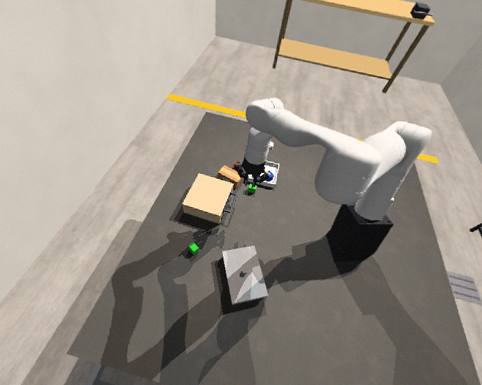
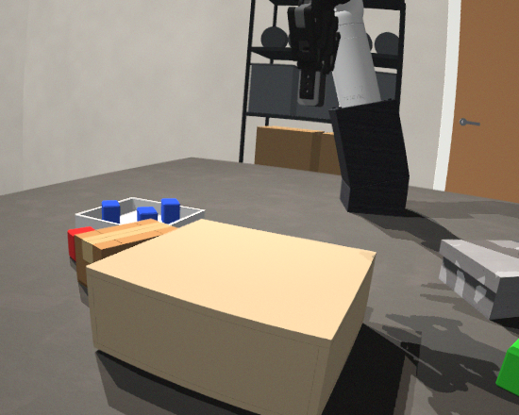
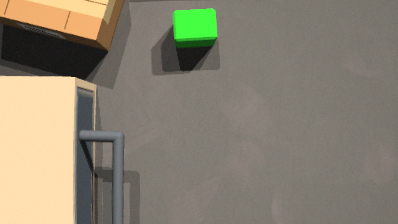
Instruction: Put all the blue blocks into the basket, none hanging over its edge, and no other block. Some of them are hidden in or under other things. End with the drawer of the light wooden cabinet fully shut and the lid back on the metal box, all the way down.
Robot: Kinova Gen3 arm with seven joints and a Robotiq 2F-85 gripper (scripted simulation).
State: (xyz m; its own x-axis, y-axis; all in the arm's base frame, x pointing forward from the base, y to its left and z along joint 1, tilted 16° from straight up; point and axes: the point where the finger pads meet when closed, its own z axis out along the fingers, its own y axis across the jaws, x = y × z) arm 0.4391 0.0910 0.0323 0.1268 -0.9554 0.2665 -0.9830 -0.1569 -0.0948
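The white basket [image 2: 140, 217] holds three blue blocks [image 2: 146, 213]; it also shows under the arm in the top view [image 1: 269, 174]. The light wooden cabinet [image 2: 231, 302] stands in front of it. In the wrist view the cabinet [image 3: 37, 150] fills the left side, and its drawer front with the grey handle [image 3: 112, 165] looks pushed in. The metal box [image 1: 244, 275] has its lid on. My gripper [image 2: 311, 94] hangs high above the table beside the cabinet, fingers wide open and holding nothing. The fingers are out of the wrist view.
A brown wooden box [image 2: 123, 238] and a red block [image 2: 73, 240] lie between cabinet and basket. One green block [image 3: 195, 26] lies near the basket, another [image 1: 192, 249] between cabinet and metal box. The black arm base [image 1: 359, 236] stands at the right.
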